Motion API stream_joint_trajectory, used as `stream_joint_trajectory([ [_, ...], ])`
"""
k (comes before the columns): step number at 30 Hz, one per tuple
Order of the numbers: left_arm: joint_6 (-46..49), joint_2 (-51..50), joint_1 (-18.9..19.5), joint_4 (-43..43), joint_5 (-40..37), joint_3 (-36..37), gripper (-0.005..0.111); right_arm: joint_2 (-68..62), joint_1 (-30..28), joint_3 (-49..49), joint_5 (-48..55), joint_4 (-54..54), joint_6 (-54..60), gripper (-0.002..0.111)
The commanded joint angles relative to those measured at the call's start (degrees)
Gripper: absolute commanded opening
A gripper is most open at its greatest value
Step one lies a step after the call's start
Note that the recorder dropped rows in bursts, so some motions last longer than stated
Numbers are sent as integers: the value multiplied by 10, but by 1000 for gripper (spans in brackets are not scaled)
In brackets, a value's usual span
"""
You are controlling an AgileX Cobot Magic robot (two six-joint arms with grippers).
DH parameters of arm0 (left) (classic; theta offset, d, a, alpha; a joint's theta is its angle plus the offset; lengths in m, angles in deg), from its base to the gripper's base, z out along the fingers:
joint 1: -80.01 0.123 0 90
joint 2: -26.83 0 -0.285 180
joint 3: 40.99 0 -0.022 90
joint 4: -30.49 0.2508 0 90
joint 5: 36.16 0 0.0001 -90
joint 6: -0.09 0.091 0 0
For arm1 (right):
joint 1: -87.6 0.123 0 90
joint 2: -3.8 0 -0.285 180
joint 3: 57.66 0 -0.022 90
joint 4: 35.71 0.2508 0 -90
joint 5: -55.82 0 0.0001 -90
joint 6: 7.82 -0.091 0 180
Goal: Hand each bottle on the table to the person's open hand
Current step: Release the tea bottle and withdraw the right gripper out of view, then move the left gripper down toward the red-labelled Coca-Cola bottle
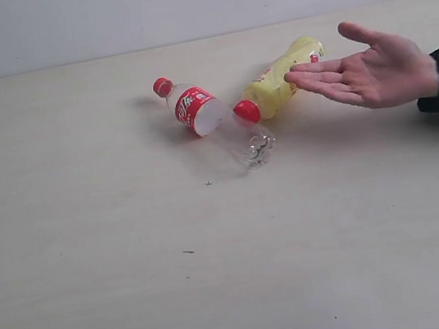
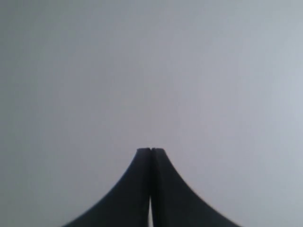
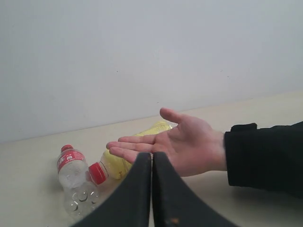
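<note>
Yellow red-capped plastic bottle (image 1: 278, 87) lies just beside bare open hand (image 1: 372, 69); clear red-labelled plastic bottle (image 1: 208, 120) farther from that hand. Left black gripper (image 2: 150, 150), right black gripper (image 3: 152, 154): closed, empty.

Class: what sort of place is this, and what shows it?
Probably a robot test bench: plain beige table, blank pale wall, yellow bottle and clear bottle lying by a person's open hand.
</note>
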Motion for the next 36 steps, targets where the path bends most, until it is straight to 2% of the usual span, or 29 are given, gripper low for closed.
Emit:
stream_joint_trajectory([
  [1,-50,-3,1,-11,28,-1,0,4,-2,3,-4,-1,2,1],
  [3,-63,-46,1,-13,47,-11,0,4,-2,3,-4,-1,2,1],
  [7,-63,-164,1,-6,48,-78,0,4,-2,3,-4,-1,2,1],
  [12,-70,-336,1,70,13,-189,0,4,-2,3,-4,-1,2,1],
  [16,-74,-485,1,202,-64,-304,0,4,-2,3,-4,-1,2,1],
  [19,-125,-587,-1,327,-119,-389,0,4,-2,3,-4,-1,2,1],
  [23,-174,-691,-3,473,-120,-474,0,4,-2,3,-4,-1,2,1],
  [29,-175,-802,-25,712,-129,-601,0,4,-2,3,-4,-1,2,1],
  [34,-149,-874,-52,800,-244,-703,0,4,-2,3,-4,-1,1,1],
  [36,-116,-906,-67,826,-315,-741,0,4,-2,3,-4,-1,1,1],
])
